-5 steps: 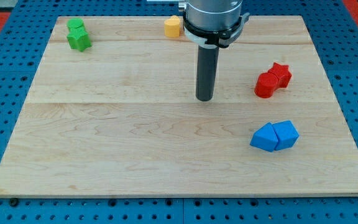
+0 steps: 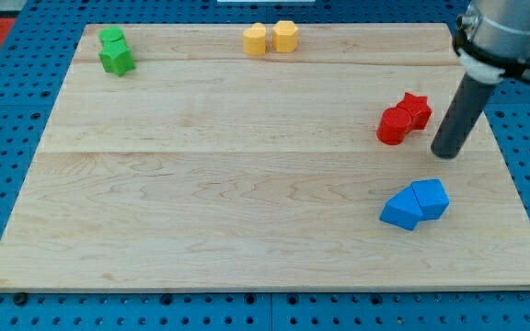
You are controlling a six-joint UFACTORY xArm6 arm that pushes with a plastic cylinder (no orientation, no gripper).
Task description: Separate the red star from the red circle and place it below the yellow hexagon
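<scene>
The wooden bench (image 2: 247, 211) fills most of the view, a pale board resting on a blue pegboard (image 2: 7, 184). Next in size is the arm's dark rod, coming down from the view's top right; my tip (image 2: 446, 154) rests on the board just to the right of the red pair and slightly below it. There is no hand on this arm, so nothing is open, closed or gripping: the rod can only push.

Standing on the right of the red blocks looks deliberate, I judge, since a leftward push from that side would drive the star across the board toward the yellow blocks. To split the pair, though, the tip would need to meet the star alone, which sits higher than the tip does now.

Toward the view's bottom right lie two blue blocks (image 2: 415, 204) pressed together, angular in form, though their exact shapes are hard to tell; they are below the tip and apart from it.

The red star (image 2: 417, 109) touches the red circle (image 2: 394, 126), the star up and to the right, the circle down and to the left. They are not yet separated.

At the top left two green blocks (image 2: 115, 51) sit together. At the top centre are two yellow blocks, touching or nearly so: the yellow hexagon (image 2: 285, 36) and a second yellow block (image 2: 255, 39) on its left. The board below them is bare, so the star's destination is free.
</scene>
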